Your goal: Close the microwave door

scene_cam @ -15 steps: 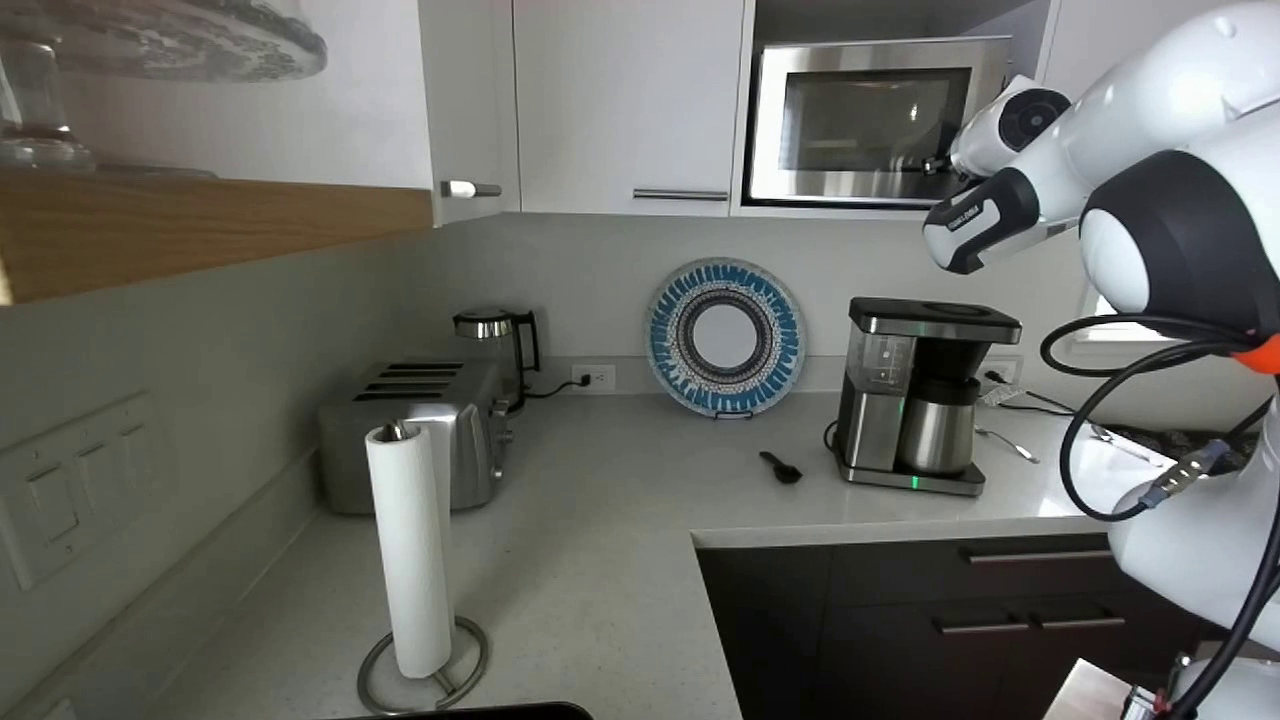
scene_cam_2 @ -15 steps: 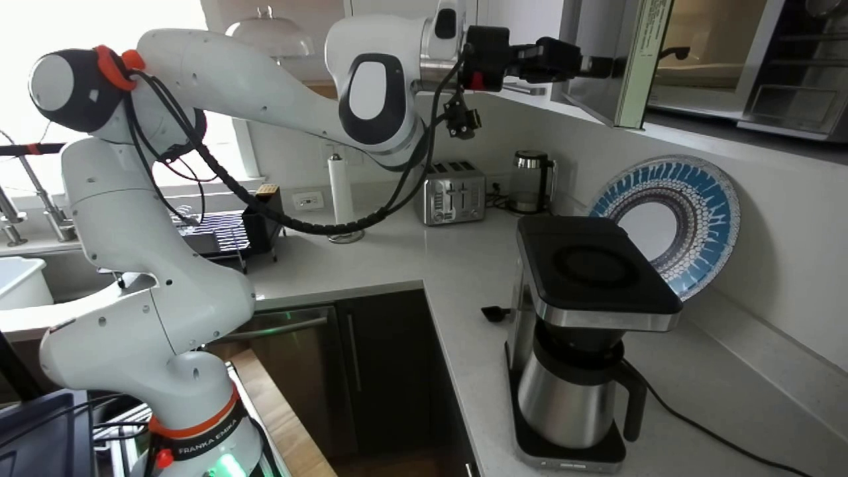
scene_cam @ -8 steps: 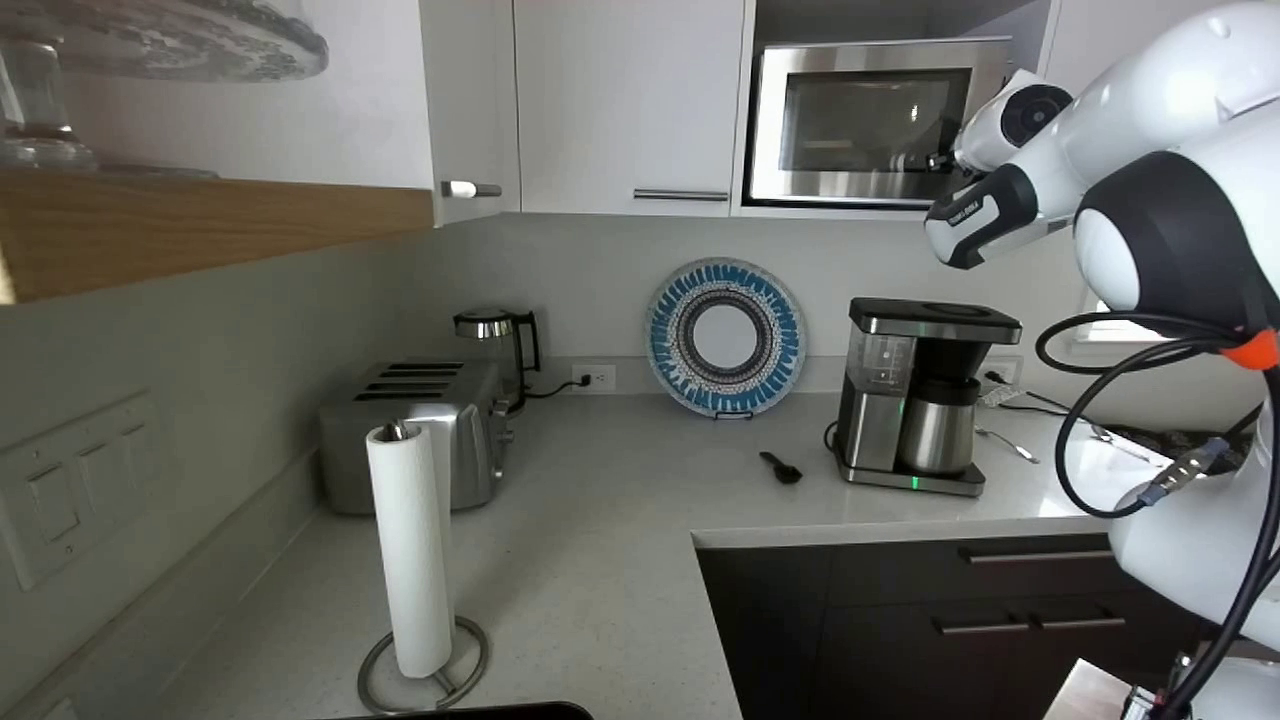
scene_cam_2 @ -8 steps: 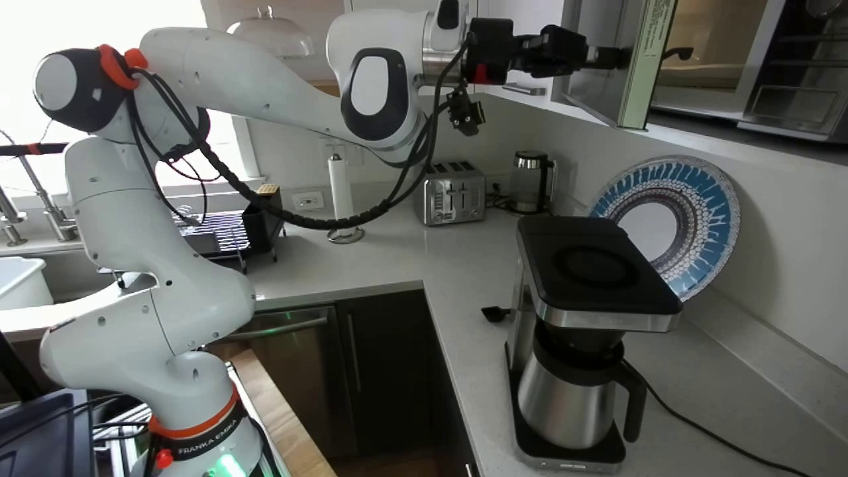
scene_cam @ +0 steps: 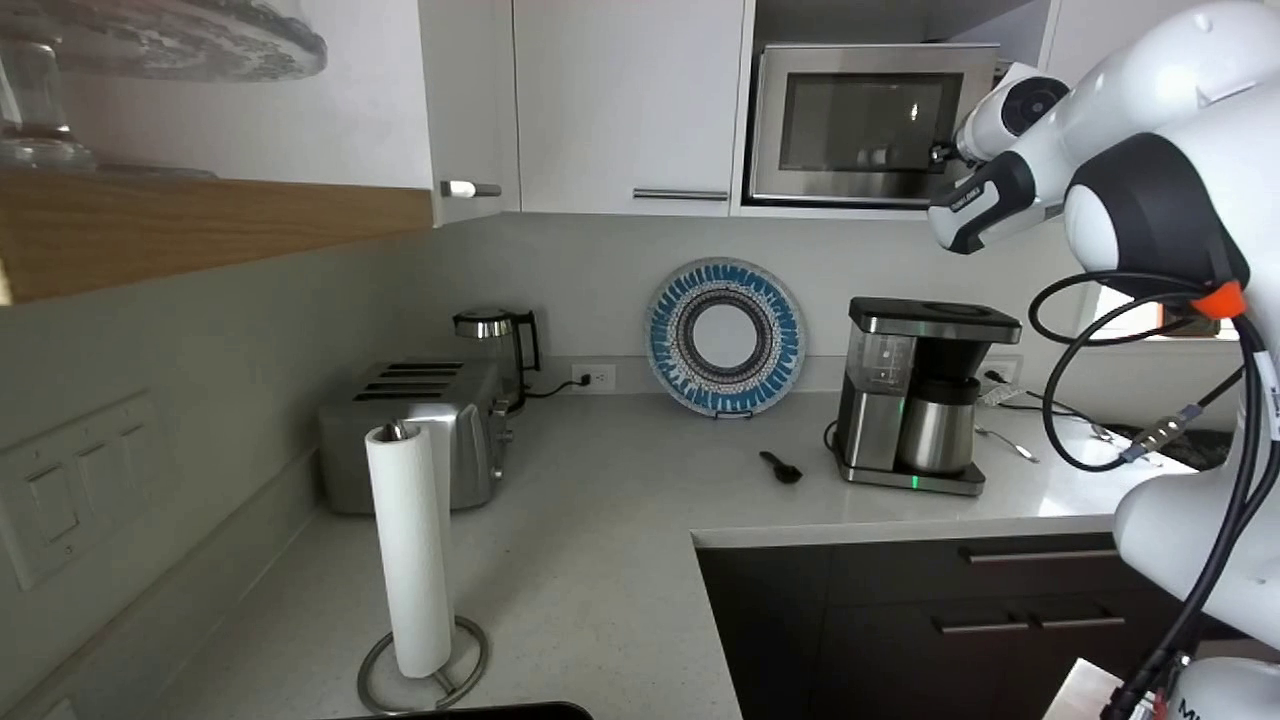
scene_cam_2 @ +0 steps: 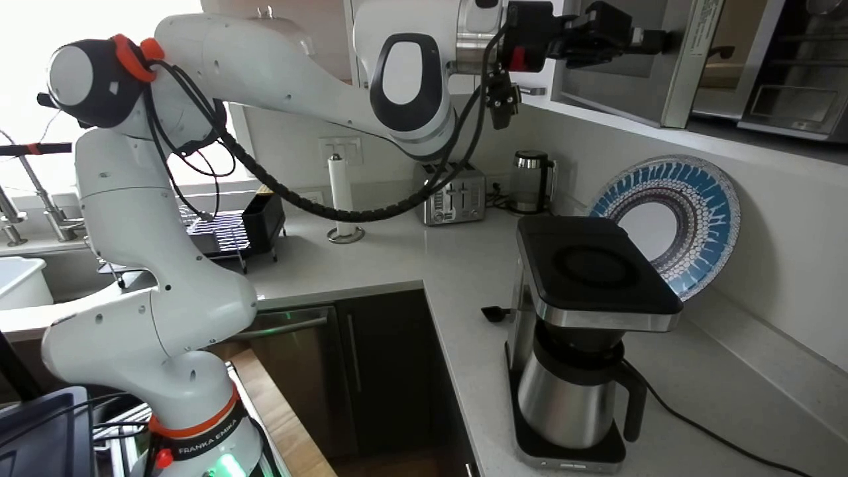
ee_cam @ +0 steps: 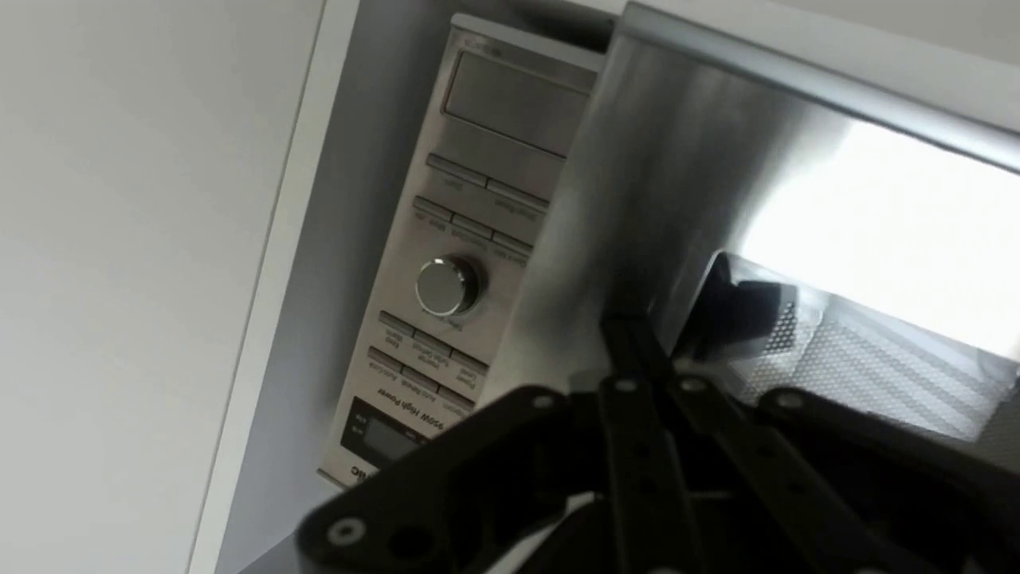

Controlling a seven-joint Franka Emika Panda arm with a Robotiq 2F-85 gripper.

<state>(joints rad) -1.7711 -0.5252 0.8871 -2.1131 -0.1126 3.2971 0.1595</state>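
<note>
The microwave door stands partly open. Its silver frame and dark window [scene_cam: 870,120] show in an exterior view, and its face [scene_cam_2: 616,83] and edge stand out from the cabinet in an exterior view. The microwave [scene_cam_2: 795,109] sits in the upper cabinet niche, with its cavity showing past the door edge. In the wrist view its control panel [ee_cam: 510,183] shows beside the door frame [ee_cam: 677,151]. My gripper [scene_cam_2: 662,41] is shut and holds nothing. Its closed fingertips [ee_cam: 625,319] appear to touch the door frame near the free edge. They also show in an exterior view [scene_cam: 938,154].
A coffee maker [scene_cam_2: 596,265] stands on the counter below. A blue patterned plate [scene_cam: 726,338] leans on the back wall. A white cabinet door [scene_cam: 630,110] adjoins the niche. A toaster [scene_cam: 420,430] and paper towel roll [scene_cam: 410,550] stand farther along the counter.
My shut gripper has moved forward toward the cabinet. The microwave door has swung inward with it, and the gap between its edge and the microwave has narrowed.
</note>
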